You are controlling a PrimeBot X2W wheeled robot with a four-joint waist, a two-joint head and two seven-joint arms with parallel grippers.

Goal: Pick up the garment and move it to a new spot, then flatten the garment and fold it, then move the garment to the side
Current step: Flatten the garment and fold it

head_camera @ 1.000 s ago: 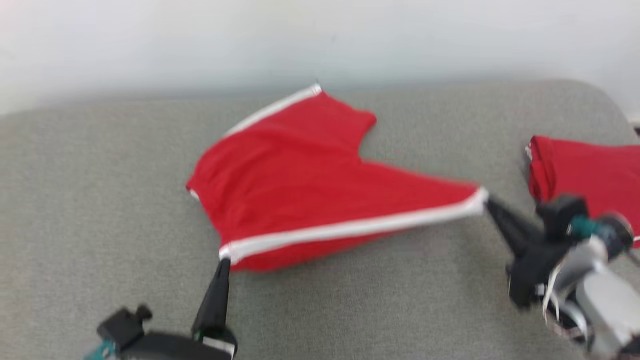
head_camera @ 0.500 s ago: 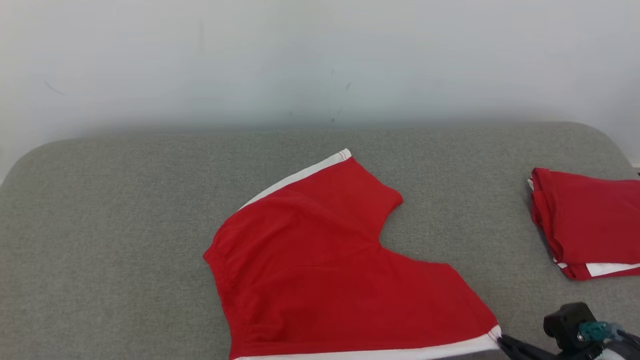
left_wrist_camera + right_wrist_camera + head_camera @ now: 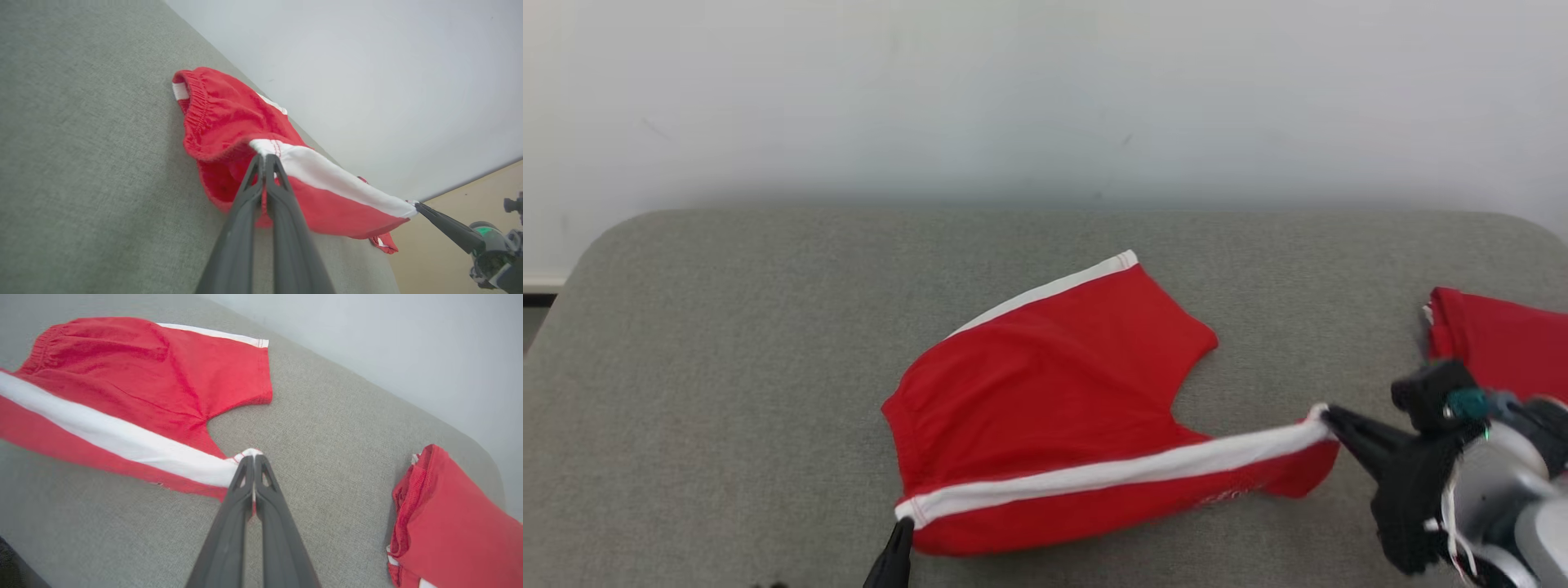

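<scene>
Now: shorts (image 3: 1045, 384) at centre of table (image 3: 727, 367), near striped edge raised off it. Left jaws pressed together, pinching waistband corner; right jaws pinching hem corner. Judged step: fold. Carry both corners away from you at equal pace, stripe taut, and land them on far stripe. Long axis runs left-right; waistband points left, legs right.

On your right: folded red shorts (image 3: 1503, 343), lying near the edge of the grey fabric bench (image 3: 727, 367). Pale wall (image 3: 1013, 98) behind it.
</scene>
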